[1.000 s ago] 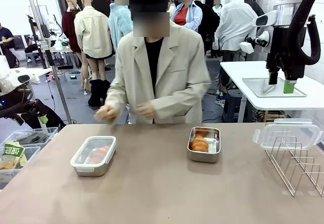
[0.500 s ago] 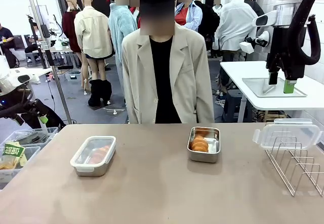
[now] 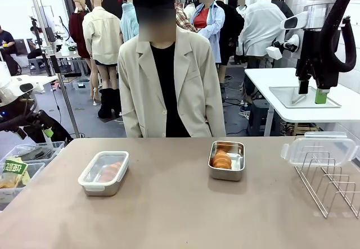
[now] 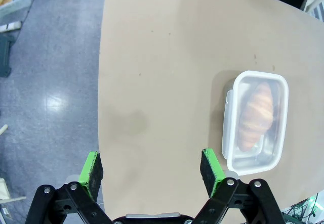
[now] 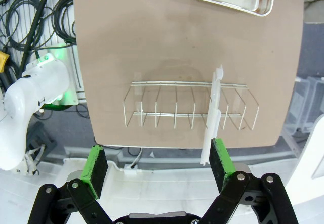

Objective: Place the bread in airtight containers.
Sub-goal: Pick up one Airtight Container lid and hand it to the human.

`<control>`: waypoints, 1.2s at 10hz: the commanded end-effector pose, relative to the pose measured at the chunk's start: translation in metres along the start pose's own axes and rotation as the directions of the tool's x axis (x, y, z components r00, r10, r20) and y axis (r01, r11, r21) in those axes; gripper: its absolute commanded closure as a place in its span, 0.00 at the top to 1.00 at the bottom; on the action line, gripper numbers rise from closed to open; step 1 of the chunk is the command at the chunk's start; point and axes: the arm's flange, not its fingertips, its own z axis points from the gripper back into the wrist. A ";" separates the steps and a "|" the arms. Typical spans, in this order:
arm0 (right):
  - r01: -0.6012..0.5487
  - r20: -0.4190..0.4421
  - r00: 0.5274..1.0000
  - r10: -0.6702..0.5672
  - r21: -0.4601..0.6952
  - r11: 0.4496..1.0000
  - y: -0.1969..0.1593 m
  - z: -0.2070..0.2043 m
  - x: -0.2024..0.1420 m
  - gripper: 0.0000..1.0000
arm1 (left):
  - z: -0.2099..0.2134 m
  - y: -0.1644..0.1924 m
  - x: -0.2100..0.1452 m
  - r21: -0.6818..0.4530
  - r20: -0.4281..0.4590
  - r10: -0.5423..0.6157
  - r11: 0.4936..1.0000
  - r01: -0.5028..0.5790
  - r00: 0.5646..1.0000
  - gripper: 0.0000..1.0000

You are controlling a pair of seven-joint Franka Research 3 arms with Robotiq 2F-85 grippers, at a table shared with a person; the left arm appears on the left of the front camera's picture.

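The open steel container [image 3: 226,160] is sitting near the middle of the table [image 3: 169,215] with bread [image 3: 222,159] stacked in it and no lid on, so sealing it looks like the step in hand. The clear lid [image 3: 319,149] for it is standing on edge in the wire rack [image 3: 331,182], off to the container's right. Well to the container's left, the other container [image 3: 104,172] is already lying closed with a roll [image 4: 254,115] showing through its lid. The right gripper [image 5: 158,162] is hanging above the rack with its jaws spread wide and empty; the left gripper [image 4: 150,166] is hovering beyond that closed box, jaws likewise apart and holding nothing. To do this well, the right gripper should be pinching the lid by its upper edge, lifting it straight up out of the wires before swinging toward the open container. The lid's rim is thin and hard to make out, so its exact lean is uncertain.
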 end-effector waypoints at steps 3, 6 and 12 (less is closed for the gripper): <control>0.001 0.000 1.000 -0.001 0.009 1.000 -0.001 0.001 0.000 1.00 | 0.002 0.002 0.000 0.006 -0.002 -0.002 1.000 0.002 1.000 1.00; 0.000 0.000 1.000 0.000 0.000 1.000 0.000 0.000 0.000 1.00 | 0.002 0.002 0.000 0.006 -0.002 -0.002 1.000 0.002 1.000 1.00; 0.017 -0.072 0.997 -0.025 -0.104 0.994 -0.025 -0.072 -0.022 1.00 | 0.002 0.002 0.000 0.006 -0.002 -0.002 1.000 0.002 1.000 1.00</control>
